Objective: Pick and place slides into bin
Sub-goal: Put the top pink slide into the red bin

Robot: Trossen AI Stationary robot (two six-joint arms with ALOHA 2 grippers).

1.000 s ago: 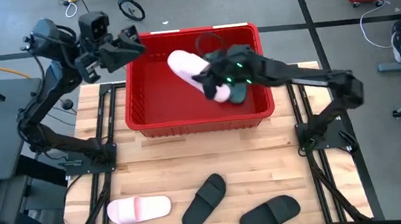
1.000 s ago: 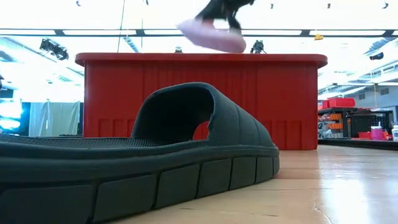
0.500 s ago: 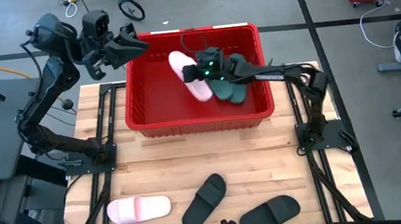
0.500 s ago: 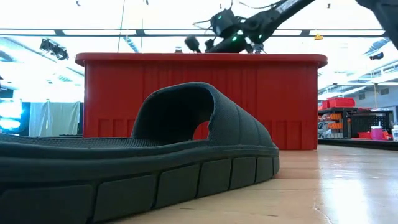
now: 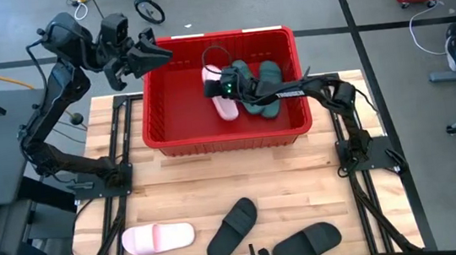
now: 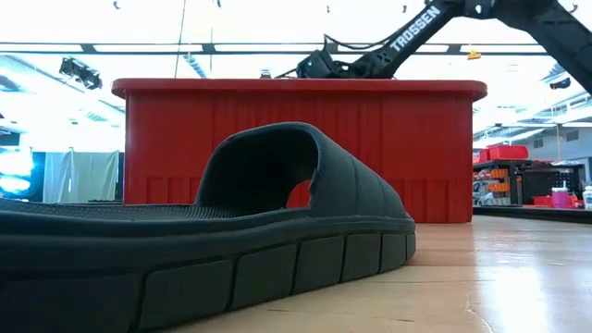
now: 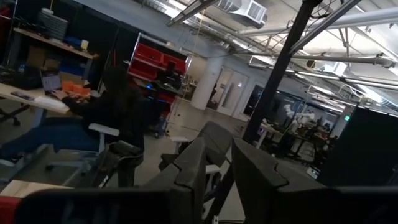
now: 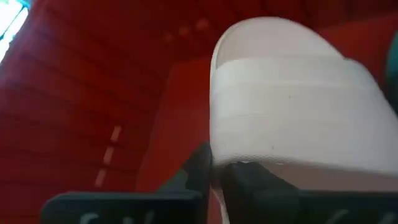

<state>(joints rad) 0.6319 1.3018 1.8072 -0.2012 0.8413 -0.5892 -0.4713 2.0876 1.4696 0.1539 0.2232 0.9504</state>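
Left claw (image 5: 150,52): raised beside the bin's left far corner, outside the rim; fingers (image 7: 205,165) a narrow gap apart, nothing between them.

Pink slide, table (image 5: 157,238): lying flat near the front left of the table (image 5: 216,180), well apart from the bin.

Bin (image 5: 227,136): red crate at the far middle of the table; in the low view its slotted wall (image 6: 388,157) stands behind the nearest slide.

Black slide, left (image 5: 232,228): on the table just right of the pink one, angled. The low view shows a dark slide (image 6: 203,240) close up, sole flat on the wood.

Pink slide, bin (image 5: 218,94): inside the bin, toward its far side, just left of the green pair.

Right claw (image 5: 225,86): reached down into the bin; fingers (image 8: 205,171) closed on the edge of the pink slide (image 8: 292,118).

Green slides (image 5: 259,86): two, inside the bin, just right of the pink one, partly under the right arm.

Black slide, right (image 5: 306,243): on the table at the front, right of the other black one.
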